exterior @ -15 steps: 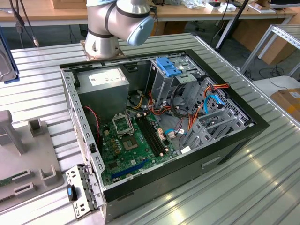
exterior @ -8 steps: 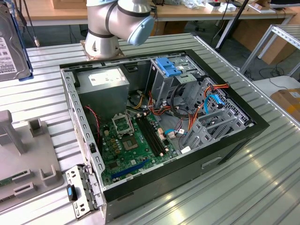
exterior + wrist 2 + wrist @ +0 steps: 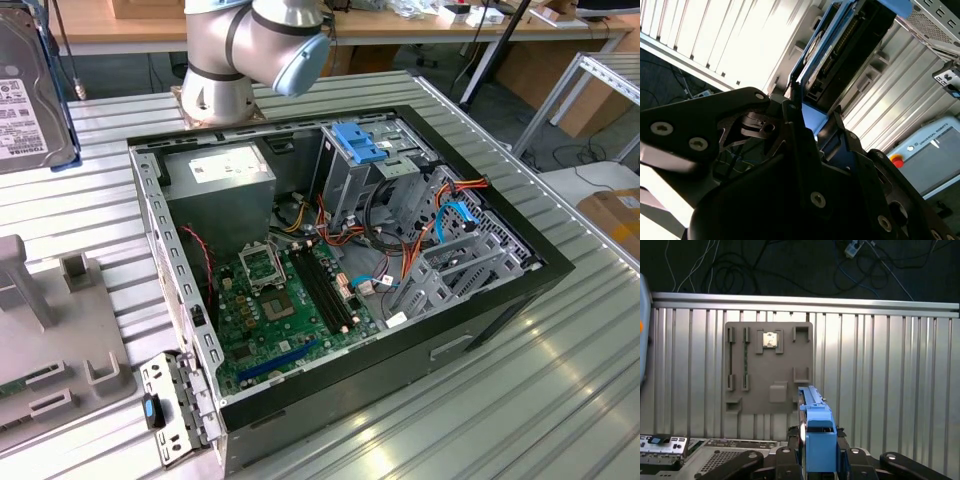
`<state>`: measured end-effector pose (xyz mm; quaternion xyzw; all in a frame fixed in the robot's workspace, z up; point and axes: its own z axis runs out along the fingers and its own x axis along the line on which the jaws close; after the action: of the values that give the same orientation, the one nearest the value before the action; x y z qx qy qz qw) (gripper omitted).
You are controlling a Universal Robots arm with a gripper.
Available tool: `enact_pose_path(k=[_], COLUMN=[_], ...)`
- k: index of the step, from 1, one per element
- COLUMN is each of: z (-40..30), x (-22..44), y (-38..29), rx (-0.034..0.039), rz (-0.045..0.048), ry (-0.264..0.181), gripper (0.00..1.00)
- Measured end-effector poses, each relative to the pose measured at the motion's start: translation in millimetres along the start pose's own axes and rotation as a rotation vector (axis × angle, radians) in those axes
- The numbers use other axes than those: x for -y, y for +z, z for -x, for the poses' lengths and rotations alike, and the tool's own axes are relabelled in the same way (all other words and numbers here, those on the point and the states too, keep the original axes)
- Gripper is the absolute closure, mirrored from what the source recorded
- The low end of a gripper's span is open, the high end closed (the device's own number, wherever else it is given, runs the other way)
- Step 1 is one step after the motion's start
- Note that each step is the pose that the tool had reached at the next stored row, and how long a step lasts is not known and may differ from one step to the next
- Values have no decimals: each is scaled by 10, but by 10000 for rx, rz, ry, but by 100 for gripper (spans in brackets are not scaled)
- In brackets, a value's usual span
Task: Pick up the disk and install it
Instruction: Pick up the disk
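Disk, the flat silver-grey metal hard drive in its bright blue plastic carrier rail [image 3: 812,405], stands edge-on between my black gripper's [image 3: 816,440] fingers, which are clamped on its two broad faces (leaving the rail's edges free, I judge). I hold it aloft above the grey slotted fixture plate [image 3: 769,367], well apart from the open black computer case [image 3: 350,270].

Disk [image 3: 28,100]: silver-grey, white label, blue rail; upright, gripped by end effector [image 3: 818,452].

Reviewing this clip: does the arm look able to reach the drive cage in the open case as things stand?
Probably yes. The end effector grips the disk, and the case lies open, the drive cage uncovered from above; cables crowd beside it.
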<state>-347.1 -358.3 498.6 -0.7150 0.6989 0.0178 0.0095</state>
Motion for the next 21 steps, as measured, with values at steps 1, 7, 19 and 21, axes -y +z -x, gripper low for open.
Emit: enact_pose_path(k=[1,7,19,21], z=[-1,-4,-10,-10], x=[26,180,466,467], y=[0,-2,-6,-6], rx=[0,1,0,0], rz=[0,-1,0,0], ry=[0,0,1,0], gripper=[64,64,64,64])
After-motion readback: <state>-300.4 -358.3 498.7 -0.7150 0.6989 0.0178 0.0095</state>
